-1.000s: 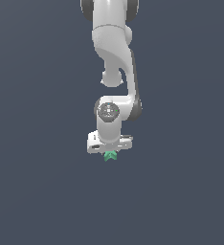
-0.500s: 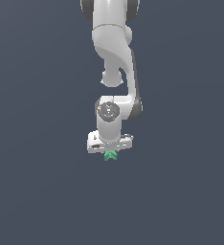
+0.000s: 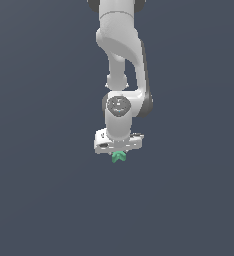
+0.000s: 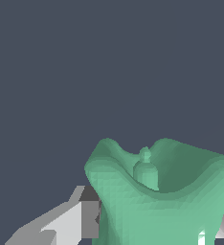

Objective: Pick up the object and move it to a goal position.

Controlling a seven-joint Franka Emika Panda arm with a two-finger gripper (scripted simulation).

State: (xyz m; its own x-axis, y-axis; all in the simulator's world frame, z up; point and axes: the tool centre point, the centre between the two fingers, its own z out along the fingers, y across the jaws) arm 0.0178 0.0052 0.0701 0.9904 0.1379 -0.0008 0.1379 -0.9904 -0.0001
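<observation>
The object is a small teal-green star-shaped piece (image 3: 119,157). In the exterior view it pokes out just below the white hand of my arm, at the middle of the picture. My gripper (image 3: 118,153) is shut on it, and the fingers are mostly hidden behind the hand. In the wrist view the object (image 4: 162,196) fills much of the picture, its lobes curving up, with a grey fingertip (image 4: 68,222) pressed against one side. No goal marker shows in either view.
A plain dark grey surface (image 3: 39,200) fills the background in both views. The white arm (image 3: 121,60) comes down from the top of the exterior view. Nothing else stands near the gripper.
The arm's wrist has shifted slightly upward with the object still in the gripper. The object stays in the same place under the hand.
</observation>
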